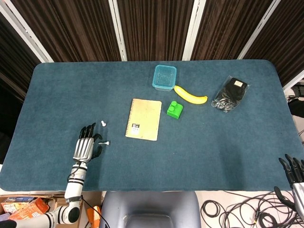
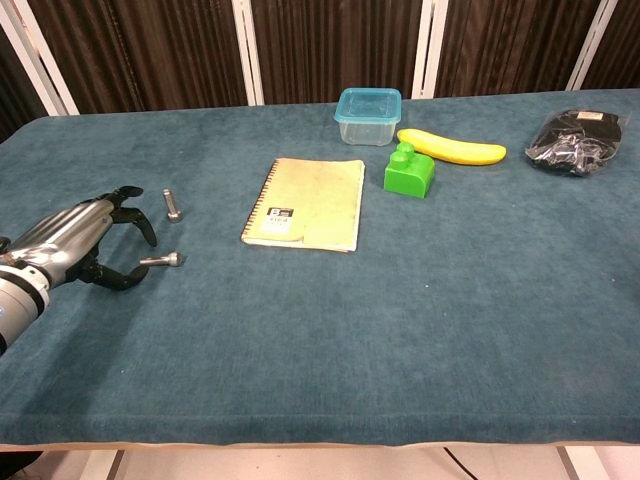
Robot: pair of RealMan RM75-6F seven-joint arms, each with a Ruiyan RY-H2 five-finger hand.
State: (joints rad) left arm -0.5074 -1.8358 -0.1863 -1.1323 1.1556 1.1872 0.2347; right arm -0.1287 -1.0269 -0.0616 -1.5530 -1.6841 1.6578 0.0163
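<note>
The left hand (image 2: 85, 245) hovered low over the near left part of the table, fingers spread and curved, holding nothing. Just off its fingertips lay a small metal bolt (image 2: 160, 260), on its side and apart from the hand; a second bolt (image 2: 172, 205) lay a little farther back. The right hand (image 1: 295, 176) showed only at the lower right edge of the head view, off the table, fingers apart and empty.

By the look of it, the step in hand was the approach to the nearer bolt, with no grasp made. A pickup would call for bringing thumb and a finger down on either side of the bolt's thin shank and pinching close to the cloth. The bolt looked small and round, so it could roll or slip away from a loose pinch.

Farther out, a yellow spiral notebook (image 2: 306, 203) lay flat near the middle. Beyond it stood a green toy block (image 2: 409, 171), a banana (image 2: 451, 147) and a clear blue-rimmed container (image 2: 368, 102). A black bag (image 2: 577, 132) sat at the far right.

The table (image 2: 400, 330) was covered in dark teal cloth. Behind it hung dark brown panels divided by pale strips. Cables lay on the floor at the lower right.
</note>
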